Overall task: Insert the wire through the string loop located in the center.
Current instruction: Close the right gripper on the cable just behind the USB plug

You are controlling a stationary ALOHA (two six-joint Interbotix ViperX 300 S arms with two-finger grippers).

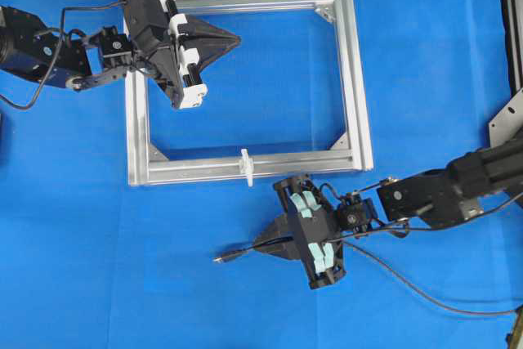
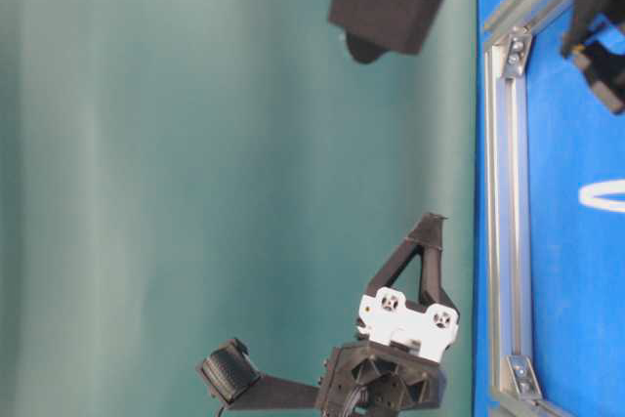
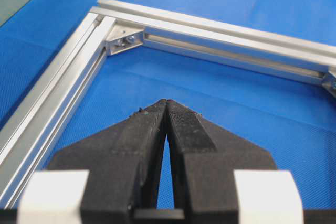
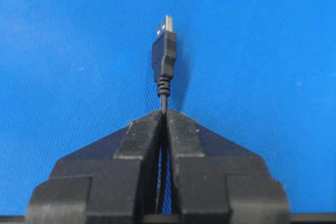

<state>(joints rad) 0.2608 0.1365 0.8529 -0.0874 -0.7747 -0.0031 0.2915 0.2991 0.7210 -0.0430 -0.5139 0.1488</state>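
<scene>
Right wrist-mounted view: the right gripper (image 4: 164,113) pinches the wire (image 4: 164,64) just behind its plug, fingers pressed together on the thin black cable, the metal plug tip jutting out ahead over the blue bench surface (image 4: 273,51). In the overhead exterior view, the right gripper (image 1: 260,244) sits near the bench's lower edge, below the aluminium frame (image 1: 356,71); the wire (image 1: 409,284) trails from it toward the lower right corner. The string loop (image 1: 245,167) stands across the frame's lower bar, near the gripper's tip but apart from it. The left gripper (image 1: 234,38), its fingers pressed together on nothing, hovers inside the frame's upper left corner. No readable writing shows.
</scene>
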